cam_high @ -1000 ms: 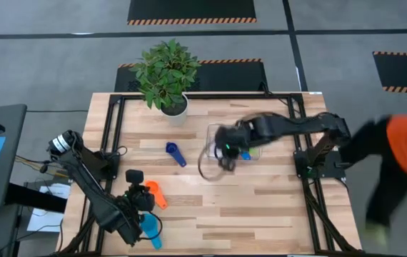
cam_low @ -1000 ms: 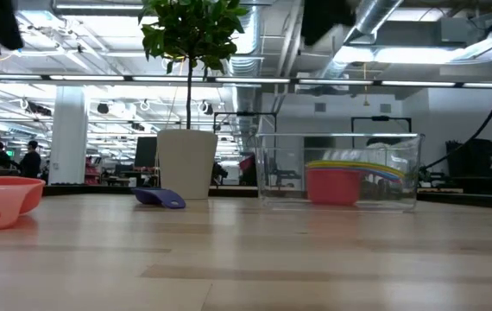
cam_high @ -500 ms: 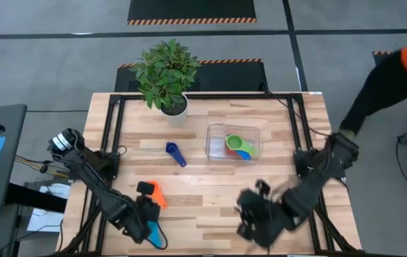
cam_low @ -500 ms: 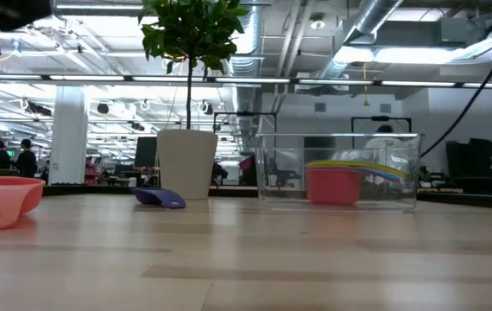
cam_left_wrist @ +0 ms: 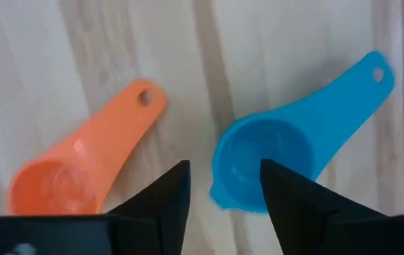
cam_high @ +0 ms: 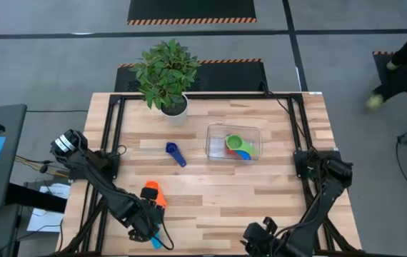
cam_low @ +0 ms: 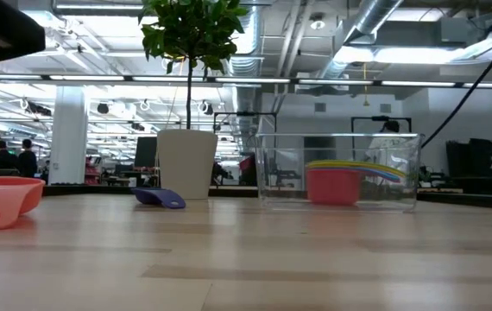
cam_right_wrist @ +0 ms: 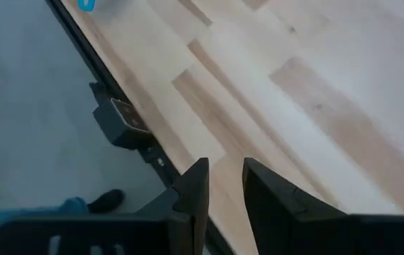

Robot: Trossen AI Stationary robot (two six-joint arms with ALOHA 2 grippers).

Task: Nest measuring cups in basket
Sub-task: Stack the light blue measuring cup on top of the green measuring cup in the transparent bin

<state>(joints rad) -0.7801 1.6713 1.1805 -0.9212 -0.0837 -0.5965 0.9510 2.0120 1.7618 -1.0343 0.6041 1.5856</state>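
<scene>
Near the table's near-left corner, my left gripper (cam_left_wrist: 223, 202) is open over two cups that lie bowl-up on the wood. These are a light blue measuring cup (cam_left_wrist: 266, 163) (cam_high: 157, 240) and an orange one (cam_left_wrist: 81, 166) (cam_high: 153, 193). One finger (cam_left_wrist: 298, 209) covers part of the light blue bowl's rim. A dark blue cup (cam_high: 176, 153) lies mid-table. The clear basket (cam_high: 214, 143) holds nested green, blue and red cups (cam_high: 239, 146). My right gripper (cam_right_wrist: 225, 191) hangs open and empty over the near edge.
A plant in a white pot (cam_high: 173, 107) stands at the far edge, left of the basket. Black frame rails (cam_high: 114, 135) run along the table's sides. A person's legs (cam_high: 403, 57) show on the floor beyond the far right corner.
My right arm has swung away from above the basket and folded back toward the table's near edge, ending at the near right. My left gripper has crept slightly toward the near edge by the light blue cup. The person at the right has walked away.
</scene>
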